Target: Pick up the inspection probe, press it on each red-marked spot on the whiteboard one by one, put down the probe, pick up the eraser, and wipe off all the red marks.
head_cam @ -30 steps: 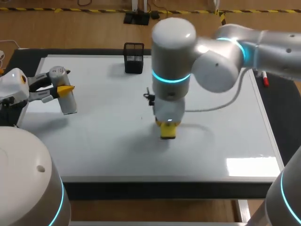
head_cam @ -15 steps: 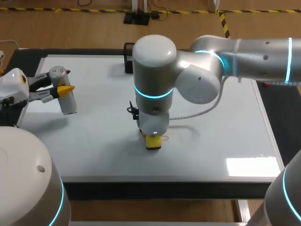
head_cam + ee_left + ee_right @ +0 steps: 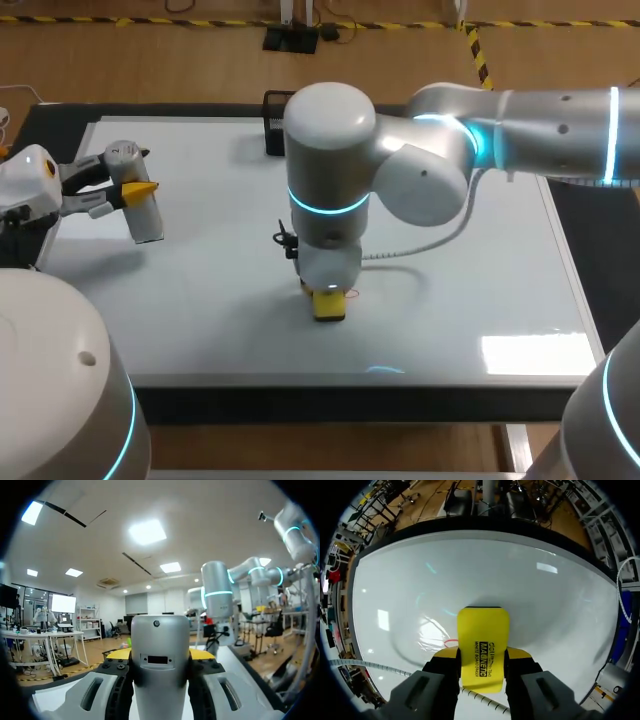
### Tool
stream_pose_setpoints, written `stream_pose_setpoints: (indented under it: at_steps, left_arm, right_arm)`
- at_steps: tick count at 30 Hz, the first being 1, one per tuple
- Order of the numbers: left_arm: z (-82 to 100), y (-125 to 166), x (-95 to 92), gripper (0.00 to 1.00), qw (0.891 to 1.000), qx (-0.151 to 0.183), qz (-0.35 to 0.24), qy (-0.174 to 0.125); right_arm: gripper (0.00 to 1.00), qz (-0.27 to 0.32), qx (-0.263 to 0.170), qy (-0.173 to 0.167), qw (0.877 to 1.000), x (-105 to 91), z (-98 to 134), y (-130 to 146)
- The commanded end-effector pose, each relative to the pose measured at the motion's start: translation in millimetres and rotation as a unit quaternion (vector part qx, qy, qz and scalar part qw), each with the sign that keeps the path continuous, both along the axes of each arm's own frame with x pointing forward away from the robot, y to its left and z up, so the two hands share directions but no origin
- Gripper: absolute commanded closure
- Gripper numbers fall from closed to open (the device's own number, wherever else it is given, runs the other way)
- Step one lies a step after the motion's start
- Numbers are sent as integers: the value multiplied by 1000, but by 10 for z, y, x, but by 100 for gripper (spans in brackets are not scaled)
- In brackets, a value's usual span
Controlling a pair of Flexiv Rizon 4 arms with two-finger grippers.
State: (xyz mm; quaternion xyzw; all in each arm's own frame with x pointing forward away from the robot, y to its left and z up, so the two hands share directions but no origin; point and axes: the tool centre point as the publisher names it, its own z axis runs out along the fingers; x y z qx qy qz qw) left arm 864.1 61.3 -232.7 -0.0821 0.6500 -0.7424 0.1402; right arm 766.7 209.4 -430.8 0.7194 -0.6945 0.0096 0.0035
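Note:
My right gripper (image 3: 327, 294) is shut on the yellow eraser (image 3: 330, 309), which it holds down on the whiteboard (image 3: 470, 300) near the front middle. In the right wrist view the eraser (image 3: 483, 647) stands between the fingers (image 3: 520, 656), and a thin red mark (image 3: 451, 643) shows on the board just beside it. That red mark (image 3: 351, 294) peeks out next to the eraser in the head view. At the board's left edge my left gripper (image 3: 133, 190) is shut on the grey probe (image 3: 146, 217), lifted above the board. The probe (image 3: 160, 670) stands between the fingers in the left wrist view.
A black mesh pen holder (image 3: 272, 101) stands at the board's far edge, partly hidden behind my right arm (image 3: 430, 170). The whiteboard's right half and front right corner (image 3: 530, 350) are bare.
My right arm has carried the eraser left and towards the front edge, then nearly stopped. The left arm and the probe have not moved.

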Motion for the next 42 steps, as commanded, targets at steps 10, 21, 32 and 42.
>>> stream_pose_setpoints:
  at_steps: [10,21,32,42]
  left_arm:
    - [13,-1,-3,100,1000,1,0,0]
    - [13,-1,-3,100,1000,1,0,0]
    - [13,-1,-3,100,1000,1,0,0]
    - [13,-1,-3,100,1000,1,0,0]
  right_arm:
    - [100,-41,-12,-1,999,51,-78,-596]
    - [100,-57,-17,0,998,96,-59,-851]
    - [100,-25,-11,7,1000,178,178,-893]
    - [100,-22,-19,0,1000,392,346,-892]
